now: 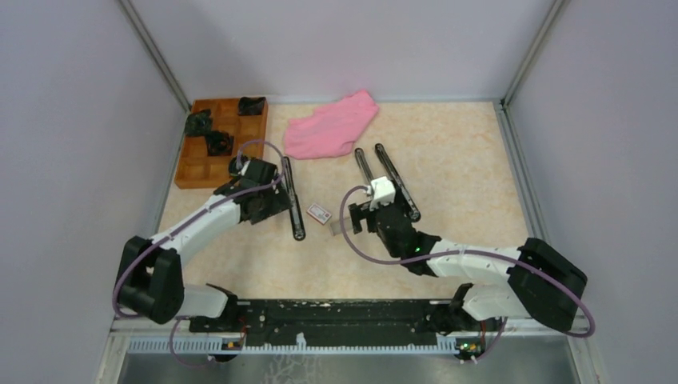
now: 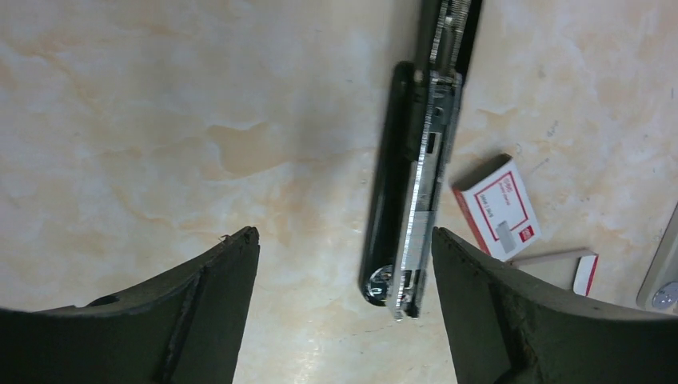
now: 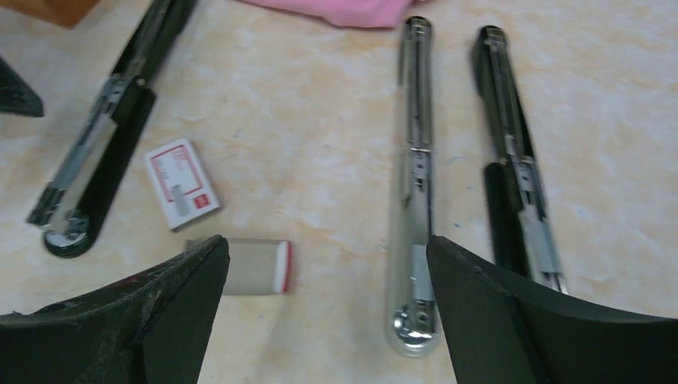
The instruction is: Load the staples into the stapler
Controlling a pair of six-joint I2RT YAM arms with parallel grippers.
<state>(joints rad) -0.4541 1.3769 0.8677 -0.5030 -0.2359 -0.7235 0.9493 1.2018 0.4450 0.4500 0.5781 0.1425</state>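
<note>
**Left gripper** [image 2: 344,240]: jaws spread wide, nothing held. It hangs over the rounded near end of a long black stapler with a bright metal magazine [image 2: 412,192]. This stapler is folded out flat on the beige marbled table [image 2: 160,120]. Judged a stance for steadying it during loading.

**Right gripper** [image 3: 326,244]: also wide apart and empty, well above the table. The staples [image 3: 244,266], read as the flat grey-beige rectangular block with a red-and-white end, lie within its span, close to one finger. They sit just beside a small red-and-white cardboard box [image 3: 182,184]. Likely the next pick.

A second stapler, chrome arm and black base splayed in a V [image 3: 416,184], lies along the right gripper's other finger. Which stapler is meant cannot be told.

**Unclear:**
- Blur hides whether the grey block is bare metal or a card drawer.
- Neither magazine's fill is readable.
- The first stapler's far end runs out of the left wrist view.

A pink cloth [image 1: 332,124] and a brown compartment tray [image 1: 192,170] sit at the back.
</note>
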